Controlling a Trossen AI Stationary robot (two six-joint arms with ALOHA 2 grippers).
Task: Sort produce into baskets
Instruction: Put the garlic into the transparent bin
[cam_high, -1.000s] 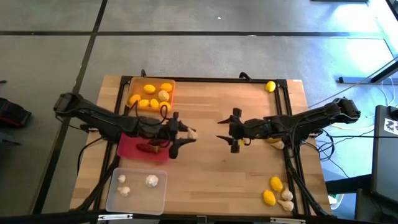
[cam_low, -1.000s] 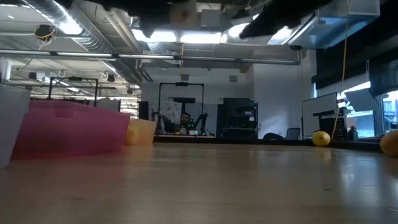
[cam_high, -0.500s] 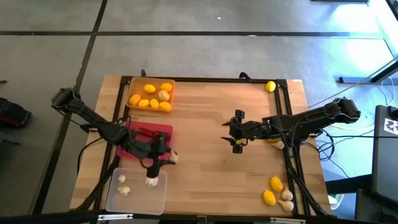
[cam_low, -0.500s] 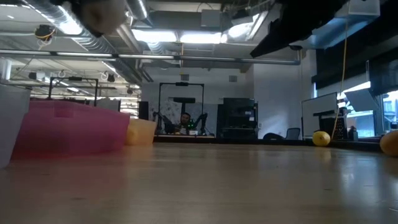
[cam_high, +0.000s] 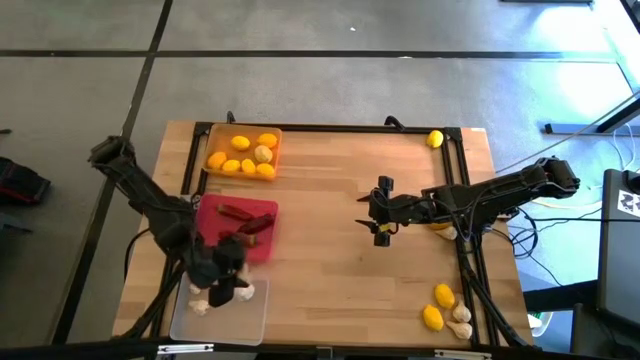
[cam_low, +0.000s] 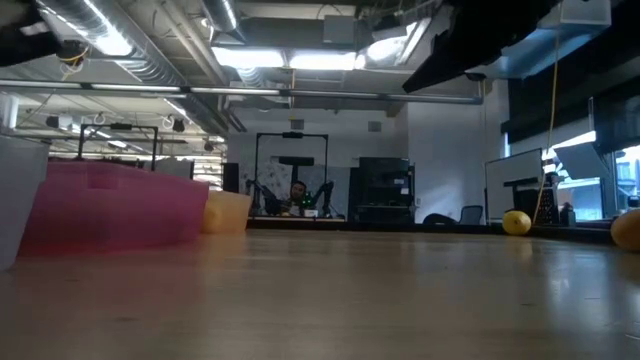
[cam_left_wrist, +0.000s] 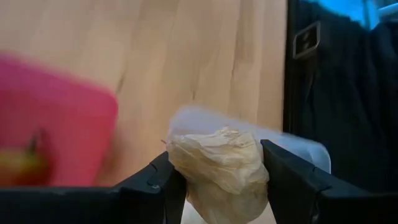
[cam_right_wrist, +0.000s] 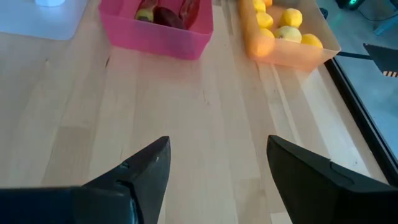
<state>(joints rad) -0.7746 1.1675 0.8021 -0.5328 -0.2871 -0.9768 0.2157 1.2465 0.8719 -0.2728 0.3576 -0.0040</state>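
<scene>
My left gripper is shut on a white garlic bulb and hangs over the clear basket at the table's near left, where other garlic bulbs lie. The red-pink basket holds dark red peppers. The orange basket at the far left holds lemons and one garlic bulb. My right gripper stands open above the middle of the table with nothing between its fingers. My left gripper pinches the garlic bulb by two opposite sides between its two fingers. The fingers slant downward from above. The bulb is lifted clear, above the clear basket's rim.
Loose produce lies on the table's right side: a lemon at the far edge, another under the right arm, and lemons with garlic at the near right. Bare wood lies between the two grippers.
My left gripper has swung with the garlic bulb from beside the red-pink basket toward the table's near left, to above the clear basket, rolling and tipping downward on the way. It stays shut on the bulb. My right gripper has tipped slightly downward in place.
</scene>
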